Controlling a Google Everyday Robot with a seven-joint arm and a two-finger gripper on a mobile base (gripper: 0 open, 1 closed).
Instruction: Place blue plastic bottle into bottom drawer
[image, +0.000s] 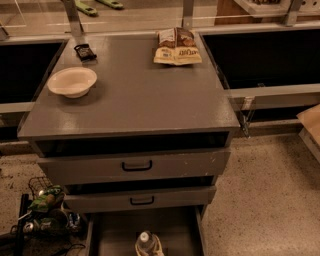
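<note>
The blue plastic bottle shows at the very bottom edge of the camera view, white cap up, inside the bottom drawer, which is pulled out from the grey cabinet. Only the bottle's top part is visible; the rest is cut off by the frame. It is held in the right gripper. The gripper shows only at the very bottom edge of the view.
Two upper drawers with black handles are slightly pulled out. On the cabinet top sit a white bowl, a snack bag and a small dark packet. A wire basket with clutter stands at the lower left.
</note>
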